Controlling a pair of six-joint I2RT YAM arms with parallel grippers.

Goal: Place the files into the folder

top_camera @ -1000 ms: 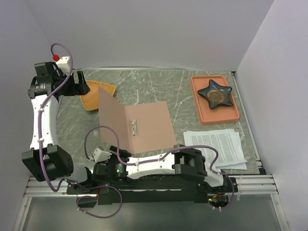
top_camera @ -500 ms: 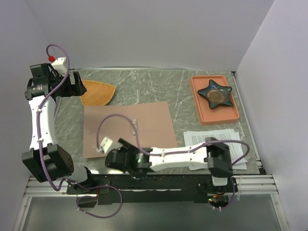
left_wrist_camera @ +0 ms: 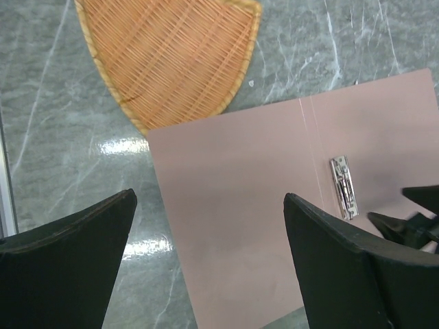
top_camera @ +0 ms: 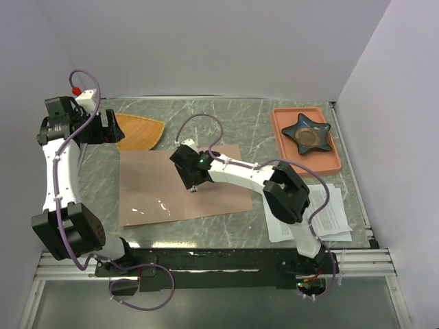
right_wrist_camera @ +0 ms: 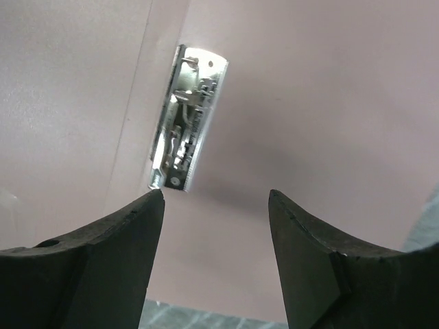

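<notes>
Right now the right claw [right_wrist_camera: 216, 195] hangs part open and empty over the metal clip [right_wrist_camera: 186, 130] beside the crease of the folder [top_camera: 154, 188]. I cannot tell whether it touches the card. The folder lies spread flat on the desk [top_camera: 226, 123], a little to 9 o'clock of centre. The left claw [left_wrist_camera: 209, 199], spread and also holding nothing, hovers off the folder's 10 o'clock corner, beside the orange fan plate [top_camera: 140, 133]. The files [top_camera: 339, 216] sit stacked at 4 o'clock, just beside the folder and partly under the right arm. I judge the opening step done and work on the metal clip due. The right claw would then need to swing to 4 o'clock, pinch an edge of the thin sheets, and carry them onto the open card.
</notes>
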